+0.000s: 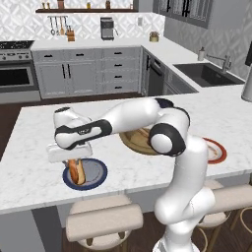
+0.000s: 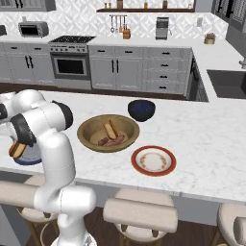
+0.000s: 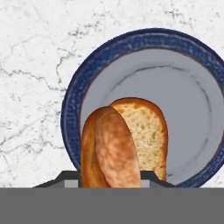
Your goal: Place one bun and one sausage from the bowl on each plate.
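Note:
My gripper [image 1: 74, 164] is shut on a golden-brown bun [image 1: 76, 172] and holds it upright over the dark blue-grey plate [image 1: 98, 173] near the counter's front edge. In the hand view the bun [image 3: 118, 144] stands between my fingertips [image 3: 66, 180], above the near part of the plate [image 3: 131, 39]. The wide tan wooden bowl [image 2: 91, 126] sits mid-counter with another bun [image 2: 111, 129] and sausages [image 2: 114, 141] in it. The white plate with a red rim [image 2: 153, 161] lies bare to the bowl's right.
A smaller dark blue bowl [image 2: 141, 109] stands behind the wooden bowl. Padded stools [image 1: 104, 221] line the counter's front edge. My arm [image 1: 147, 115] reaches across above the wooden bowl [image 1: 132, 141] in the left base view.

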Controlling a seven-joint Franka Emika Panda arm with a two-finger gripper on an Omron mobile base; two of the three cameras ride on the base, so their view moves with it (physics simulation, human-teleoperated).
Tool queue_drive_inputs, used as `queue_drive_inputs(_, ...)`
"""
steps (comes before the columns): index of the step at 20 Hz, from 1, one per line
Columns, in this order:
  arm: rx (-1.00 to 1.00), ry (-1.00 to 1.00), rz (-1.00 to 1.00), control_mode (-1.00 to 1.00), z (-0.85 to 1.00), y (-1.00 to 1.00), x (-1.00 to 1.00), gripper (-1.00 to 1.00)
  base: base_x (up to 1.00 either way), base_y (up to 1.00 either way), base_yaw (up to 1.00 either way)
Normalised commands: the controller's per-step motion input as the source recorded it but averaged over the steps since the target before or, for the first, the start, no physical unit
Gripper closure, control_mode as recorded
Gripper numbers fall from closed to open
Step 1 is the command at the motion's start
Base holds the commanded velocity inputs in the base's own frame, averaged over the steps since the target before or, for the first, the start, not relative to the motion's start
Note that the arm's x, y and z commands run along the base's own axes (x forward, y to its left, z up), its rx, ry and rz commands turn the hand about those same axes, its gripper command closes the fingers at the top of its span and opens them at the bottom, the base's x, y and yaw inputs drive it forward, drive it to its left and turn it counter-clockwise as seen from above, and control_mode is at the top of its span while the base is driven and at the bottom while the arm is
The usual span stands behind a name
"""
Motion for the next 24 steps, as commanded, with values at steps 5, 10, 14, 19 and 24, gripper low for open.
queue_drive_inputs(5,0.0,0.0,0.0,-1.0,-0.26,0.0,0.0,1.0,0.0,0.0,0.0)
queue_drive_inputs(10,0.0,-0.01,0.0,-1.0,-0.1,0.0,0.01,1.0,0.0,0.0,0.0)
queue_drive_inputs(14,0.0,-0.02,0.0,-1.0,-0.08,0.0,0.01,1.0,0.0,0.0,0.0)
queue_drive_inputs(19,0.0,-0.01,0.0,-1.0,-0.08,0.0,0.04,1.0,0.0,0.0,0.0)
queue_drive_inputs(24,0.0,0.0,0.0,-1.0,-0.06,0.0,0.02,-1.0,0.0,0.0,0.0)
